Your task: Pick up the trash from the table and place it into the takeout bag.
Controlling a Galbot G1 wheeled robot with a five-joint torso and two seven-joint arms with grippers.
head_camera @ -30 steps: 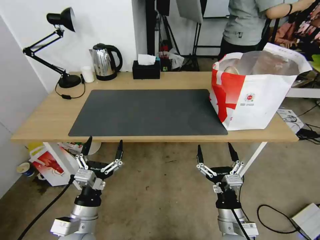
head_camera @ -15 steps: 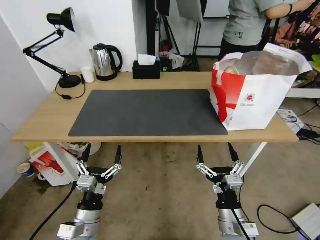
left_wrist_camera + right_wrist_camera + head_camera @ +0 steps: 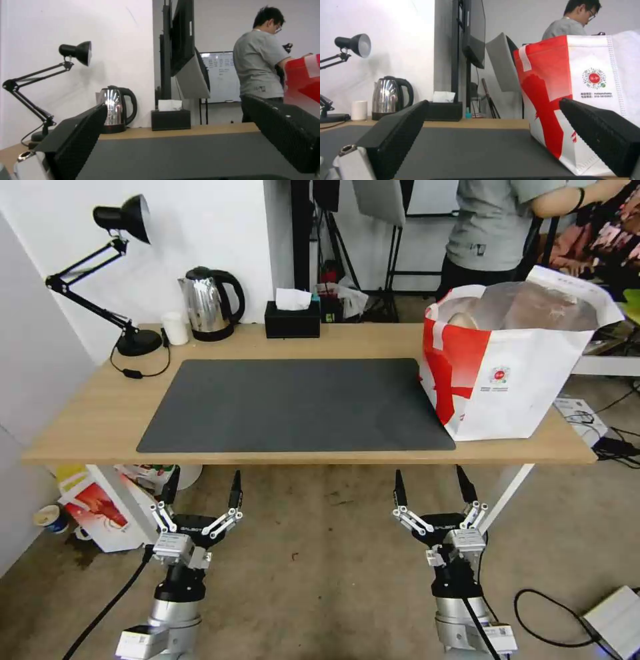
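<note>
With both arms lowered in front of the table's near edge, the left gripper and the right gripper hang over the concrete floor, each with its fingers spread wide and holding nothing. Just beyond them the table, a long light-wood top, carries a dark grey mat with no trash lying on it. At the right end stands the takeout bag, white with a red panel, its near corner resting on the mat's right edge; a pale rounded item shows against the clear plastic lining inside its open mouth, though what else lies within cannot be made out. Judged from this, the clearing looks finished or very nearly so, with nothing left on the top to collect. Along the far edge, from left to right, sit a black desk lamp, a small white cup, a steel kettle and a black tissue box. A white wall rises behind the far left, and stands and cables crowd the room beyond.
</note>
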